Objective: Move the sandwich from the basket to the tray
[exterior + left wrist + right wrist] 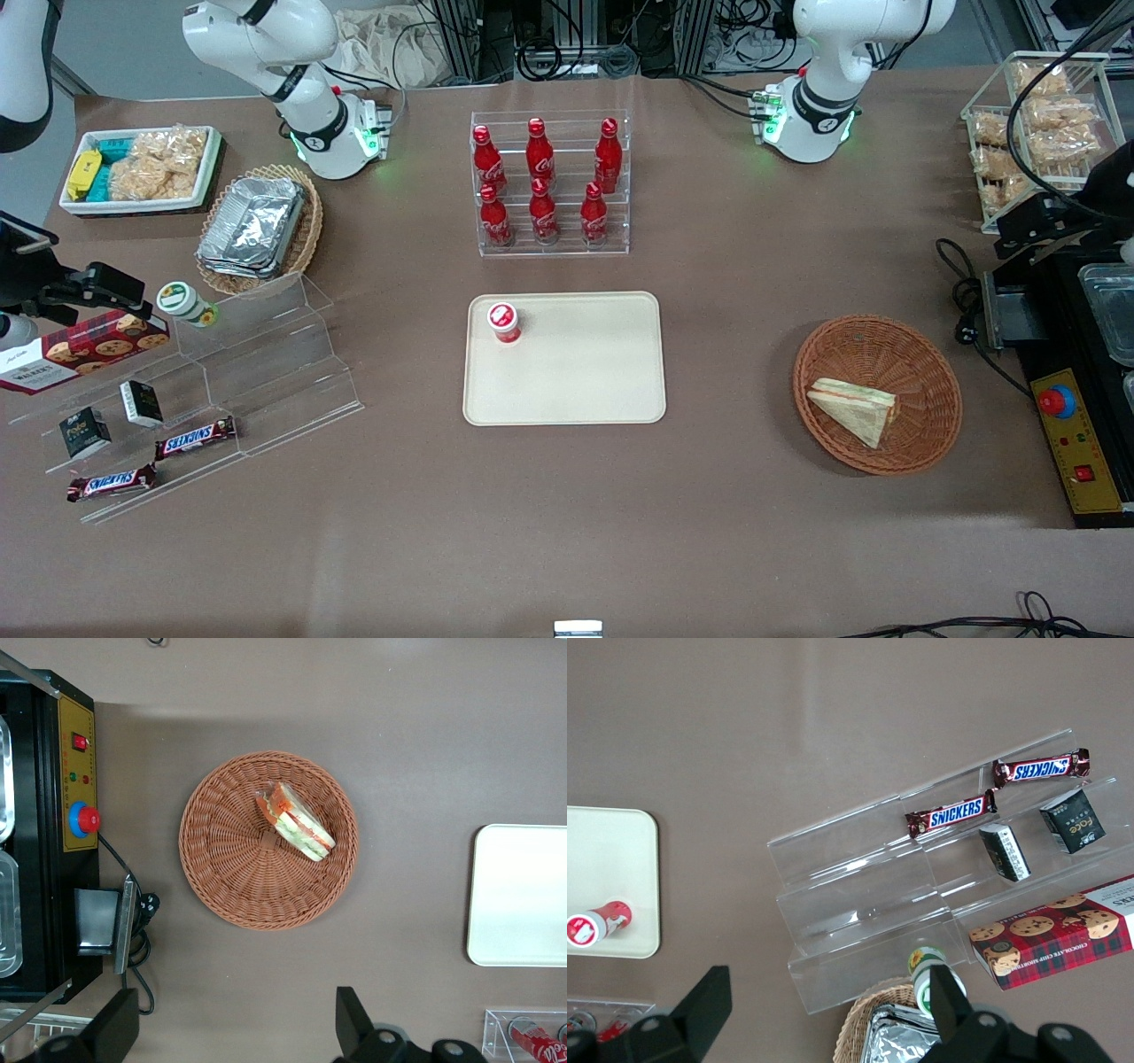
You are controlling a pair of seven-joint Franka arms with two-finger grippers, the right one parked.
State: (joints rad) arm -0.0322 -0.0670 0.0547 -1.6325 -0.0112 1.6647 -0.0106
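The sandwich, a wrapped triangular wedge of white bread with red and green filling, lies in the reddish-brown wicker basket, in the part nearer the front camera. My gripper hangs high over the table, farther from the front camera than the basket, open with nothing between its fingers. The cream tray lies flat at mid-table, apart from the basket, with a small red-capped cup standing in one corner.
A black machine with a red button and a coiled cable stands beside the basket at the working arm's end. A clear rack of red bottles stands farther back than the tray. A wire rack of snack bags sits at the table's corner.
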